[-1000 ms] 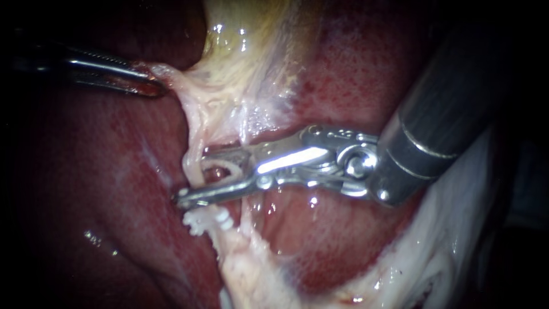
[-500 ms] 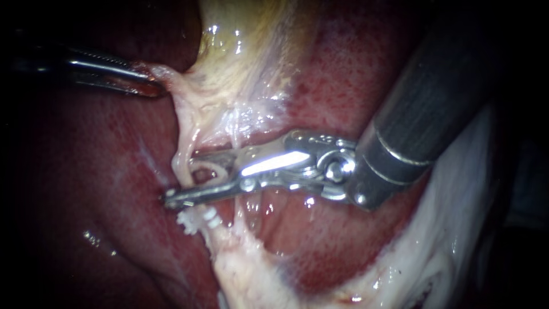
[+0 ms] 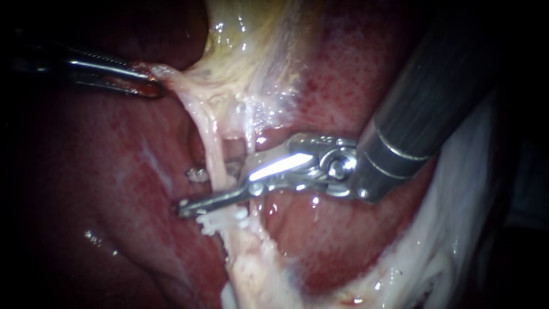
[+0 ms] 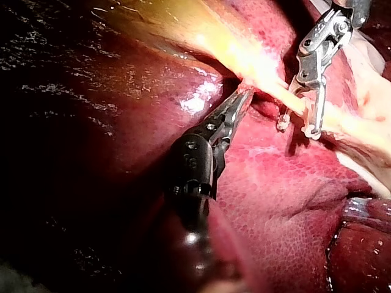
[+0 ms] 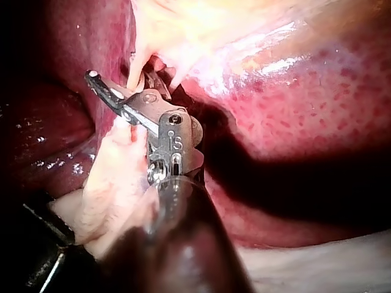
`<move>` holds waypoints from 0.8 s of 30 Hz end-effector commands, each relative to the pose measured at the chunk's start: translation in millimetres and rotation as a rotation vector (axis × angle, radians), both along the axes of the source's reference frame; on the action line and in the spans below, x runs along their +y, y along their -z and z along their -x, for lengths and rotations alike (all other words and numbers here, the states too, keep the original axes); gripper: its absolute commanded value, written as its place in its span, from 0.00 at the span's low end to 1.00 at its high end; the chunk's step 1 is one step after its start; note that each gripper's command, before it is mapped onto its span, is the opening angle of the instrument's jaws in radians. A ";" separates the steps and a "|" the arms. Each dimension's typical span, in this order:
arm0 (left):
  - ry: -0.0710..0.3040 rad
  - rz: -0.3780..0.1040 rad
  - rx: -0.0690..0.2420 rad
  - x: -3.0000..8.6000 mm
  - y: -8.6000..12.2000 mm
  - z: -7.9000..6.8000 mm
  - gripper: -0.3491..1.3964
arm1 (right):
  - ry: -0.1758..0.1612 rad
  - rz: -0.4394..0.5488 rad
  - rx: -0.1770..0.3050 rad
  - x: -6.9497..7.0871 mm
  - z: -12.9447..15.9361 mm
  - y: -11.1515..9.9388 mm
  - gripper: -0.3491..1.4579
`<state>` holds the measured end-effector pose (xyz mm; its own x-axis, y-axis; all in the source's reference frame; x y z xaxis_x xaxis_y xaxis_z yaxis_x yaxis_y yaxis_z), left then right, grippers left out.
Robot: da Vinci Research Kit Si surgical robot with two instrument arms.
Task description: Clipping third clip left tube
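A pale tube (image 3: pixel 216 166) runs from the yellowish gallbladder (image 3: pixel 251 40) down over the liver (image 3: pixel 343 86). My right instrument (image 3: pixel 187 190) reaches in from the upper right with its jaws open and astride this tube. One jaw lies in front of the tube, the other mostly hidden behind it. A white clip (image 3: pixel 222 220) sits on the tube just below the front jaw. In the left wrist view the tube (image 4: pixel 293 102) passes between the right instrument's (image 4: pixel 297 130) jaws. My left instrument (image 3: pixel 155 86) is shut on pale tissue at the tube's upper end, holding it taut.
Whitish fatty tissue (image 3: pixel 434 252) lies at the lower right. A second thin strand (image 3: pixel 250 137) runs beside the tube, near the right instrument's hinge. In the right wrist view the right instrument (image 5: pixel 119 76) has pale tissue (image 5: pixel 116 177) close against its shaft.
The right instrument's jaws have slid further across the tube, which now lies straight between them. The white clip loop seen between the jaws earlier no longer shows. The left instrument has not moved.
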<state>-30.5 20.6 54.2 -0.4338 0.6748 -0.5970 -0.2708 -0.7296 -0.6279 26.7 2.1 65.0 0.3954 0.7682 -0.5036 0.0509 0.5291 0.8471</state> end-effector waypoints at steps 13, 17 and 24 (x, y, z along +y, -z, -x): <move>0.000 0.000 0.000 0.0 0.0 0.1 0.00 | -0.043 -0.017 0.054 1.0 -0.3 0.6 0.47; 0.000 0.000 0.000 0.0 0.0 0.1 0.00 | -0.075 -0.038 0.101 2.4 -0.5 2.2 0.47; 0.000 0.000 0.000 0.0 0.0 0.1 0.00 | -0.111 -0.066 0.157 4.1 -0.4 4.8 0.47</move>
